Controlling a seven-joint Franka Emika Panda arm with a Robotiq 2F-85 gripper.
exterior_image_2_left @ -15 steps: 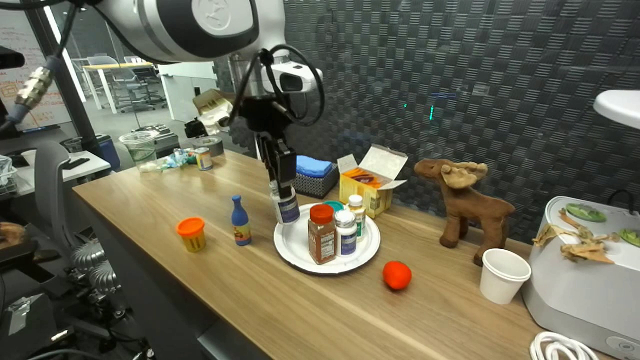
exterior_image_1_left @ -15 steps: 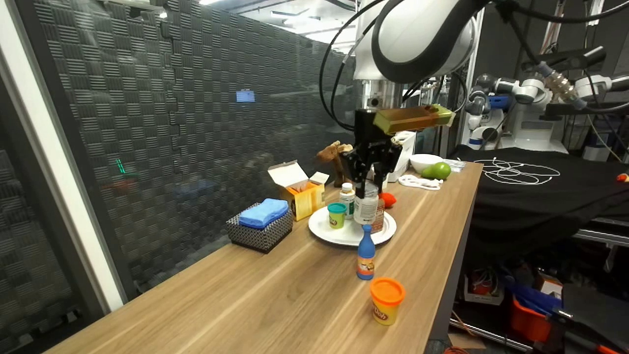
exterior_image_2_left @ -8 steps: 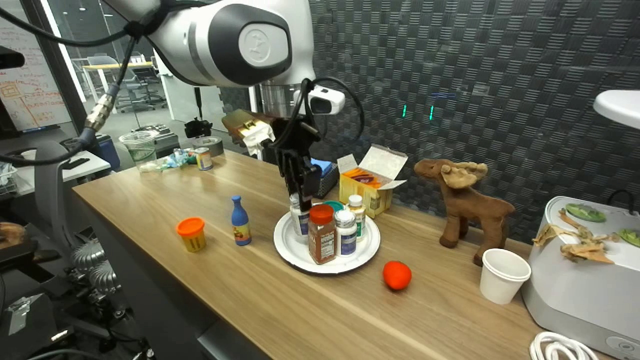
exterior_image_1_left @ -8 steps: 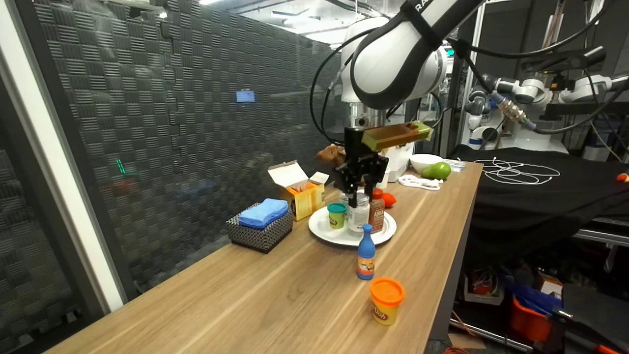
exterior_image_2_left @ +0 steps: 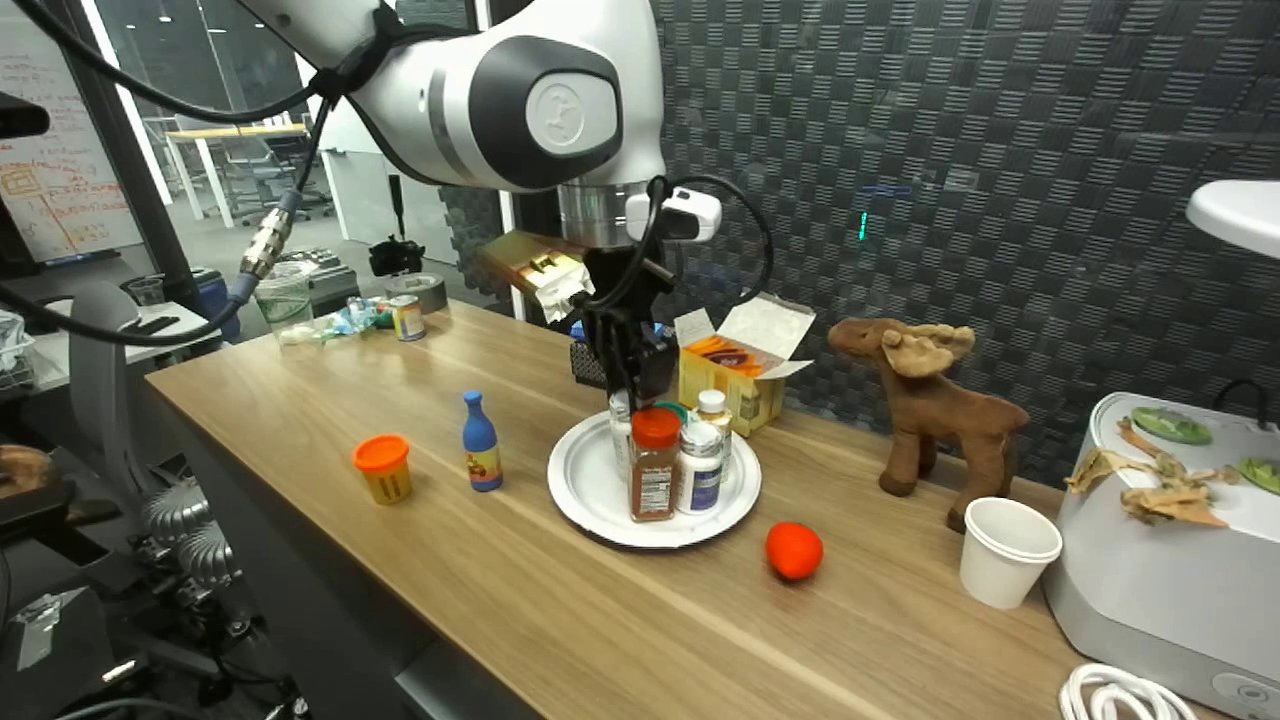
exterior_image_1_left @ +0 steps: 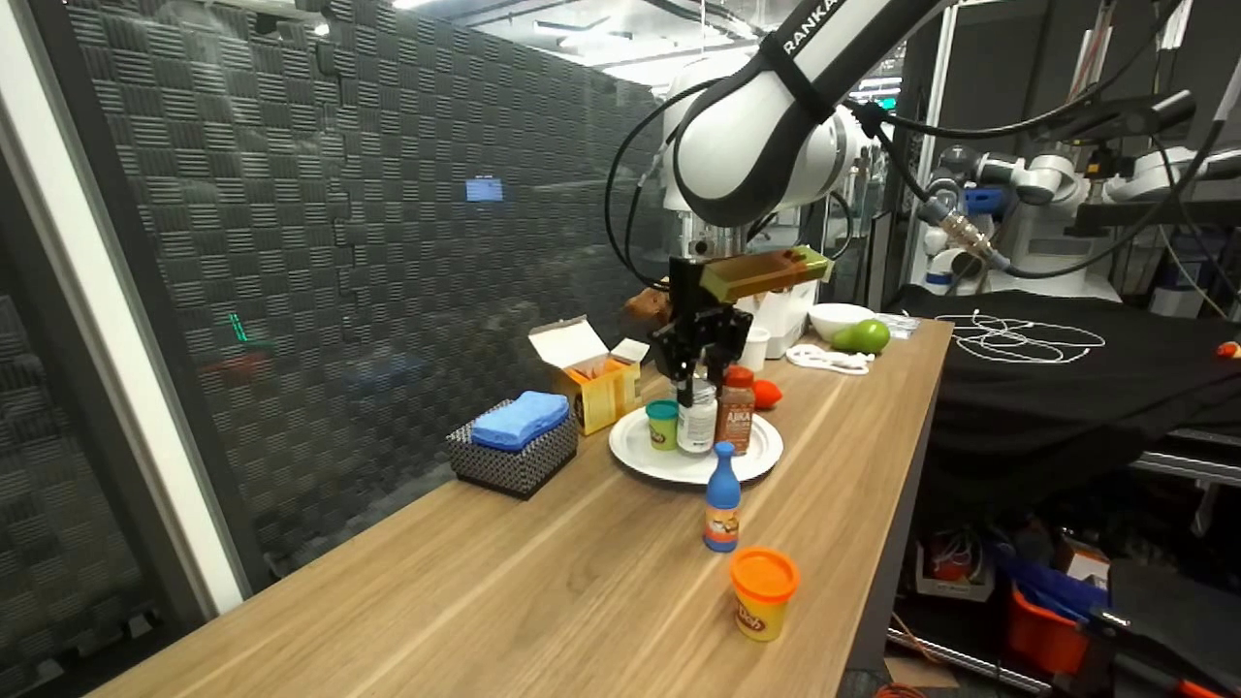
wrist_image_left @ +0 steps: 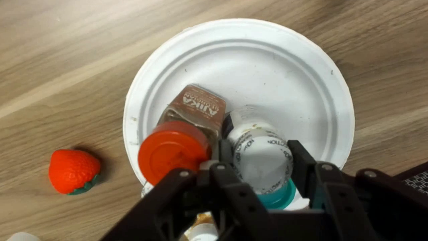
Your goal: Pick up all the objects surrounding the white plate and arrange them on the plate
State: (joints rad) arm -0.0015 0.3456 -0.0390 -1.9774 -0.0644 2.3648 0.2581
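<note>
My jaws hang over the white plate (exterior_image_2_left: 583, 482) at a white bottle (exterior_image_2_left: 620, 436) half-hidden by a red-capped jar (exterior_image_2_left: 654, 475); a blue bottle (exterior_image_2_left: 481, 445) and orange-lidded pot (exterior_image_2_left: 383, 470) stand toward the tabletop's (exterior_image_2_left: 460, 560) near edge.

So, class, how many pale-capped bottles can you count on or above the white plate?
3 in sight: one bottle in the gripper; in an exterior view, a second bottle stands right of the red-capped jar, with a third bottle partly hidden behind it. More could be hidden.
</note>
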